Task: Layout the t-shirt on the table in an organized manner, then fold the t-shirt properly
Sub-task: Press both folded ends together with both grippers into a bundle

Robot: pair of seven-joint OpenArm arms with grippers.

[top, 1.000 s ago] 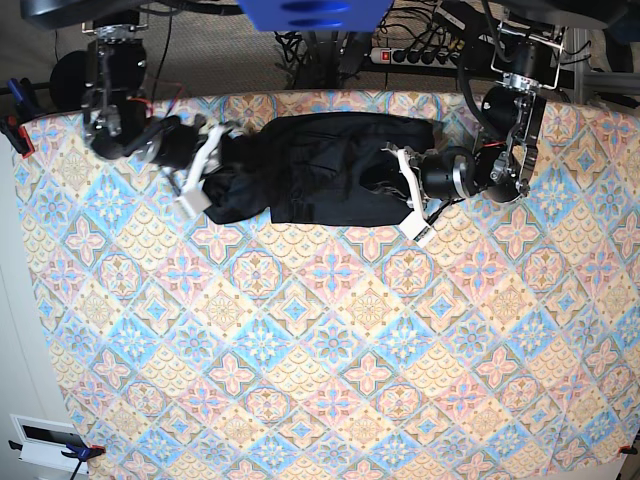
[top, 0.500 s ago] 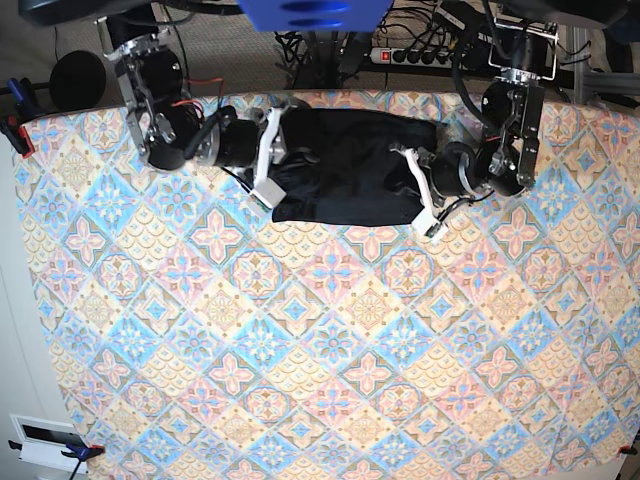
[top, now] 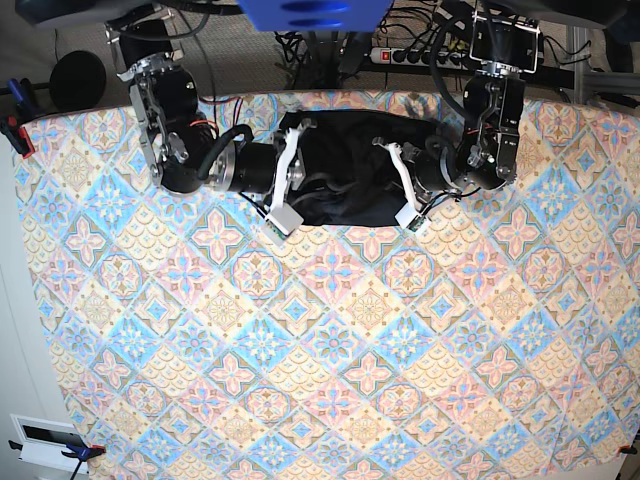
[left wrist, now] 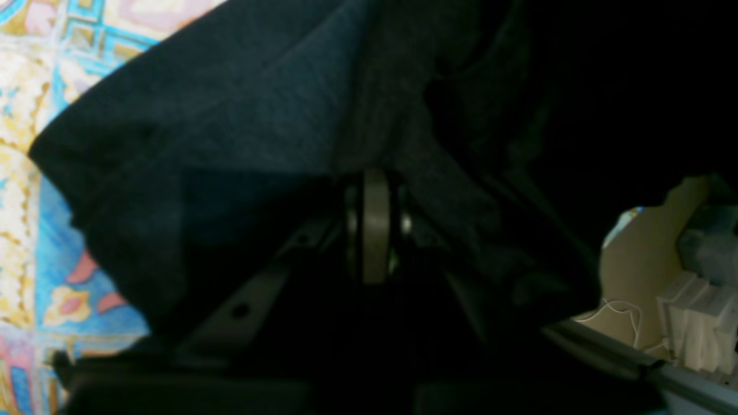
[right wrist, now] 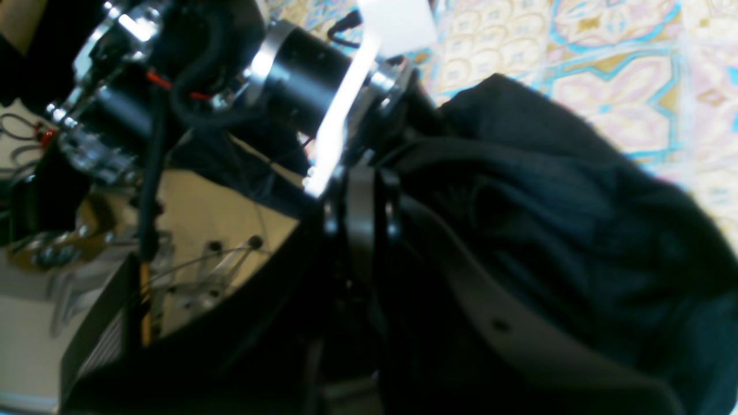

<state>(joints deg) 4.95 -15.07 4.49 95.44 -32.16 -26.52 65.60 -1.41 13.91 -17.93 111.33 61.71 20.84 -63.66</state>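
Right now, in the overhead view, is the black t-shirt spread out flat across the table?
No, the t-shirt sits partly folded in a rough rectangle near the table's far edge.

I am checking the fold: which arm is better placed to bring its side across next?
Probably the right. The right gripper and left gripper both clamp the t-shirt, but the right side looks carried further over the middle.

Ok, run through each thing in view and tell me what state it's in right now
t-shirt: partly folded into a rough rectangle at the table's far edge, gripped at both ends.
left gripper: shut on the t-shirt.
right gripper: shut on the t-shirt.
table: patterned cloth lying flat.
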